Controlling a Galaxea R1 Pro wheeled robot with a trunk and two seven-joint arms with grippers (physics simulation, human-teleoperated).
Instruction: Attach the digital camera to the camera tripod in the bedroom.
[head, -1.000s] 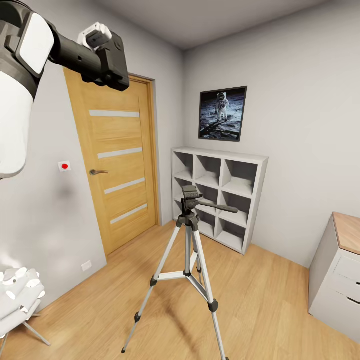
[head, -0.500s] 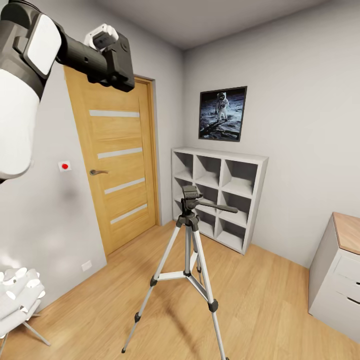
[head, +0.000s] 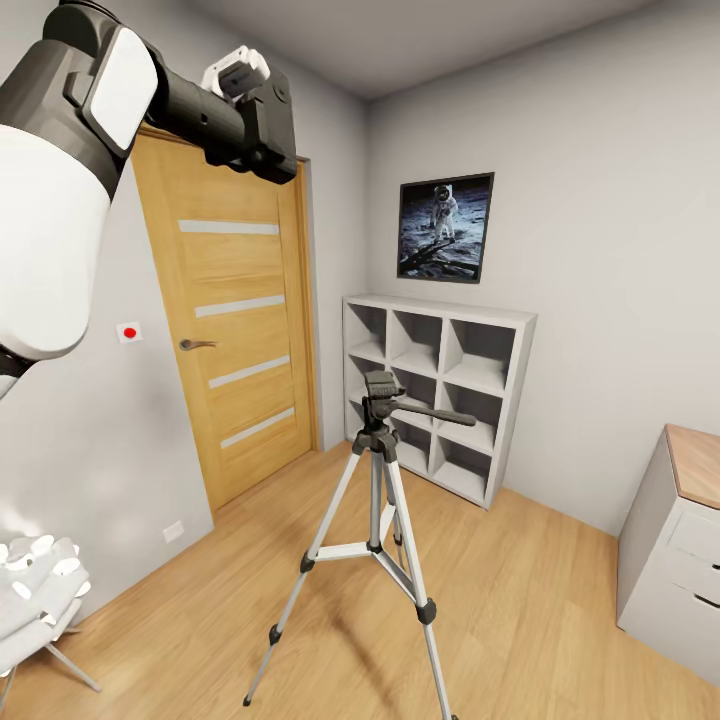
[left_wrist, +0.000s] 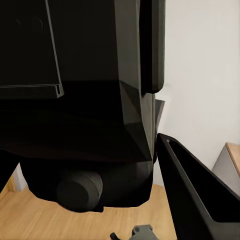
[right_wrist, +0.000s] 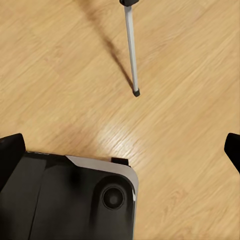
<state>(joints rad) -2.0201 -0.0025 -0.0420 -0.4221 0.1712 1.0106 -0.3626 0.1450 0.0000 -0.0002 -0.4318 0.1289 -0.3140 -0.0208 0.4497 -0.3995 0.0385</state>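
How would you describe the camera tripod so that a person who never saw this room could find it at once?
Find the white cube shelf against the far wall, right of the oak door. In front of it, alone on the wood floor, stands the camera tripod. It differs from the small white chair by the near wall: tall, three silver legs, a black head with a long handle.

- No words, numbers or brand names can be read anywhere.
- The only sign is a small white wall plate with a red dot on it, just beside the door.
- The picture on the wall shows an astronaut and has no writing.
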